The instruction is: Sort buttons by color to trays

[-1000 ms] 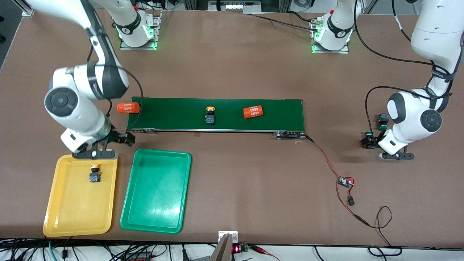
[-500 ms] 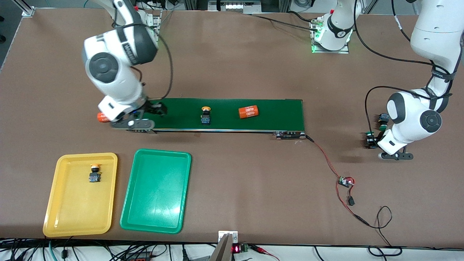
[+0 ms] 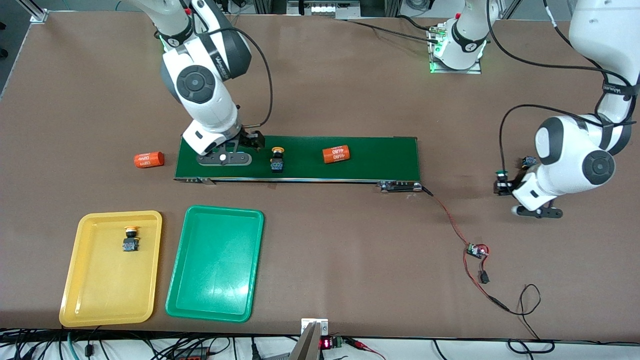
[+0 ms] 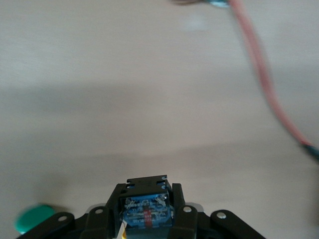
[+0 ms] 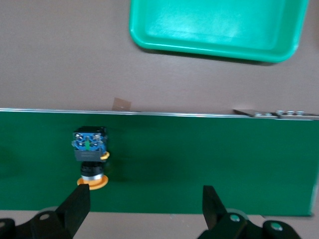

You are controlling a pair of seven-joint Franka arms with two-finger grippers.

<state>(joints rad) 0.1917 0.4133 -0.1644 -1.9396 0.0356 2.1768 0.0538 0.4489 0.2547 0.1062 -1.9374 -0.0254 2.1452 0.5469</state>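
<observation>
Done: one yellow button [image 3: 130, 241] lay in yellow tray [image 3: 80, 300] | Left: another [image 3: 276, 160] rode the belt [image 3: 375, 157], right gripper [image 3: 223, 159] beside it, jaws spread | left gripper [image 4: 147, 211] pinched a green button [image 4: 145, 208] (second green one [image 3: 527, 162] on the worktop beside it) | green tray [image 3: 215, 310] empty.

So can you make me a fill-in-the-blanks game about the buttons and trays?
1. The button in the yellow tray has a ____ cap.
2. The green tray holds ____ buttons.
3. The right gripper hangs open over the ____.
4. The left gripper is shut on a ____.

Missing words: yellow; no; belt; button
</observation>
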